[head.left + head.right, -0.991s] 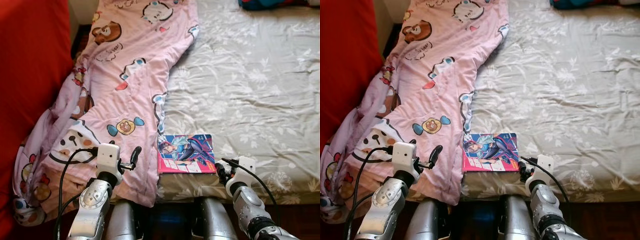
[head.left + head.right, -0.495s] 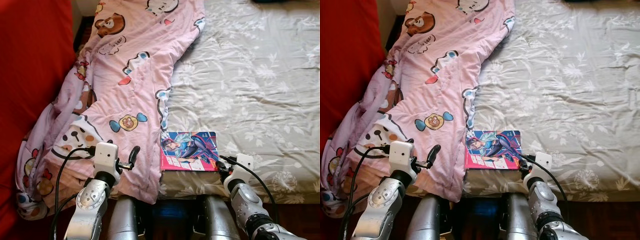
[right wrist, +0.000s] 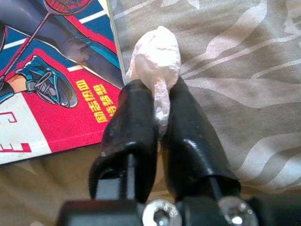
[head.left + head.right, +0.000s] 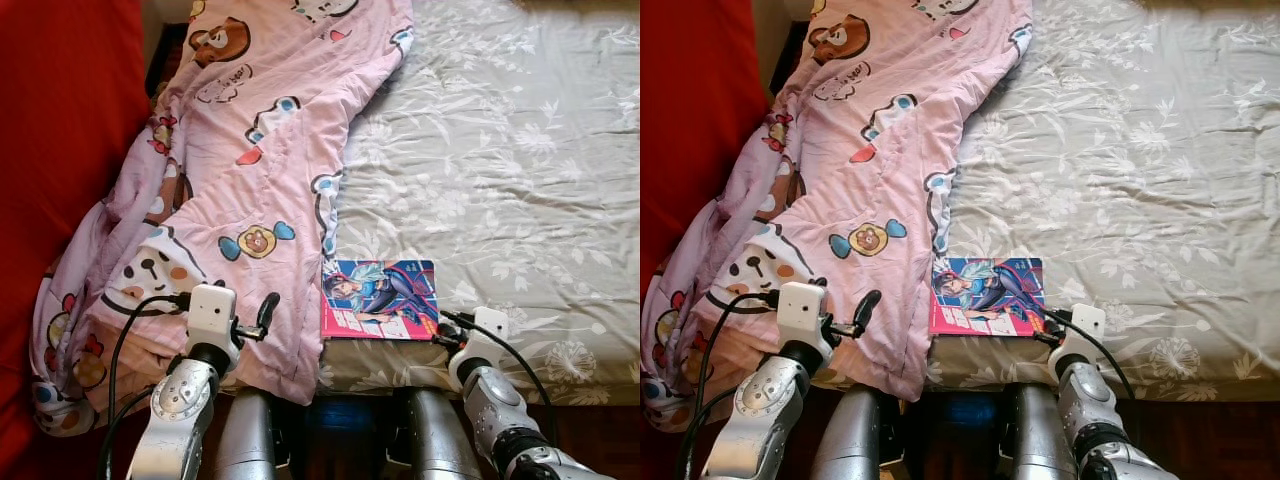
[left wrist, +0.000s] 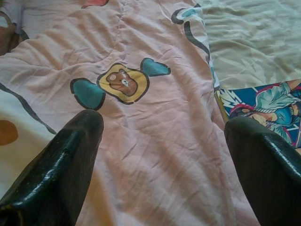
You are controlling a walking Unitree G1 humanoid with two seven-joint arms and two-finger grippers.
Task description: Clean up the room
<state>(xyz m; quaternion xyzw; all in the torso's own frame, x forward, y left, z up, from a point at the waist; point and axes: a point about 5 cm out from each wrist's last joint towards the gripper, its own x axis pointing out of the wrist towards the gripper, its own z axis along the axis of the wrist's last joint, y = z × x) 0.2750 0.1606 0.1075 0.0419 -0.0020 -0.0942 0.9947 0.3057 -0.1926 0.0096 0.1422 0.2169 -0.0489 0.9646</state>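
Right gripper (image 3: 157,101), fingers pinched on a white tissue wad (image 3: 156,54), sits at bed (image 4: 520,150) front edge. Comic book (image 4: 380,299) lies flat just at its 10 o'clock, long axis 3-to-9. Left gripper (image 5: 164,141), fingers spread, hovers over pink blanket (image 4: 240,180), farther from book.

Bed (image 4: 520,150) took up most of the head views, covered by a grey-beige sheet (image 4: 500,210) with pale floral print, wrinkled all over. Pink cartoon-print blanket (image 4: 240,170) lay along the bed's left side, bunched and hanging over the near-left corner. Large red surface (image 4: 60,120) stood just left of the bed, with a dark gap between them at the far end. Bright, even light, soft shadows.
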